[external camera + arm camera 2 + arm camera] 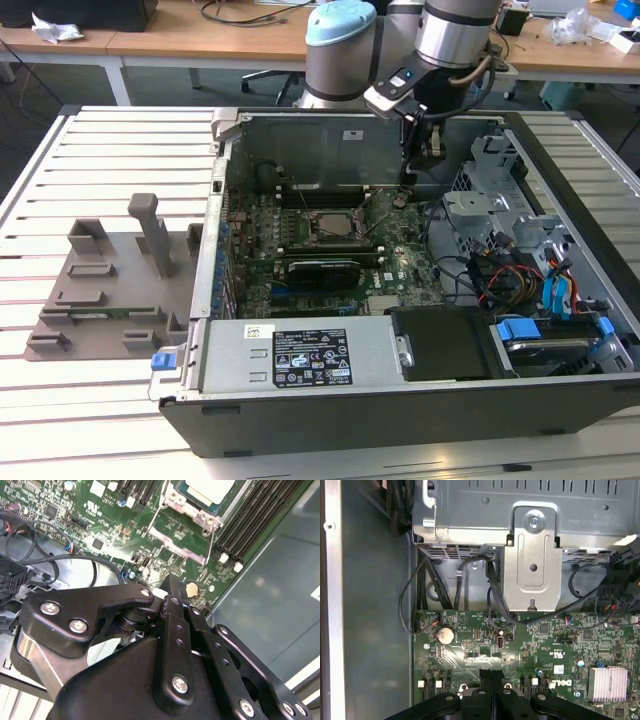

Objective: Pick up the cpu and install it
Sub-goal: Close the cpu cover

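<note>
The cpu (336,223) lies in its socket on the green motherboard (390,270), inside the open computer case (400,410). In the second wrist view the cpu (209,489) shows a silvery-white lid, with the metal socket frame (200,512) around it. My gripper (409,178) hangs over the back of the board, toward the exterior view's right of the socket and apart from the cpu. Its black fingers (171,587) are pressed together with nothing between them. In the first wrist view the gripper (492,676) is above the board, close to a coin battery (445,635).
A grey plastic fixture (110,290) with slots and posts sits on the slatted table at the exterior view's left. Inside the case are a metal drive cage (500,205), loose cables (500,275), a power supply (300,355) and a finned heatsink (610,682).
</note>
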Robot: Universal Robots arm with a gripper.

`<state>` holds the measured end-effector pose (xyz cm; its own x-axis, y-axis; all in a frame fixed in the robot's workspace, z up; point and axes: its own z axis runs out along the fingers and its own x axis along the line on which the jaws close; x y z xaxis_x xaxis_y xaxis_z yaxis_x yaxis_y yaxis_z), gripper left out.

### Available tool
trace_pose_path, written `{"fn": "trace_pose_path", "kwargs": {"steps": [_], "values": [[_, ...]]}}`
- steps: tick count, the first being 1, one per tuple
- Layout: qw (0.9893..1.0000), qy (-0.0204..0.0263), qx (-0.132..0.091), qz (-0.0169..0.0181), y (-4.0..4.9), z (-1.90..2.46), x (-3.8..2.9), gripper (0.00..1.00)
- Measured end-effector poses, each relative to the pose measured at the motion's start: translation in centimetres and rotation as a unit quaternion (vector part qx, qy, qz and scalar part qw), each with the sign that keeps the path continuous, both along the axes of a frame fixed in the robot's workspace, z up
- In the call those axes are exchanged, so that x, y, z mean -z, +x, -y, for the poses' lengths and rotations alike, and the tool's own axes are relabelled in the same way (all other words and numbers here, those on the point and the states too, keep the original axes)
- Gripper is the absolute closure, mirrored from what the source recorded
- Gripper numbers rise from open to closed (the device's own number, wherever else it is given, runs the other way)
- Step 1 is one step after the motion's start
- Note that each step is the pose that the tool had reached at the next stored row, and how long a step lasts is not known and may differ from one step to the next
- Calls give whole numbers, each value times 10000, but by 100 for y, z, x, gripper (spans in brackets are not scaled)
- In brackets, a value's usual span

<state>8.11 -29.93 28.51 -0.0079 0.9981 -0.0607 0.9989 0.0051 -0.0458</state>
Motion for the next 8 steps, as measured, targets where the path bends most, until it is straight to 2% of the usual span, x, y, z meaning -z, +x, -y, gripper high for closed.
{"fn": "trace_pose_path", "kwargs": {"steps": [8], "values": [[10000, -3, -2, 0, 108, -10, 40, 89]]}}
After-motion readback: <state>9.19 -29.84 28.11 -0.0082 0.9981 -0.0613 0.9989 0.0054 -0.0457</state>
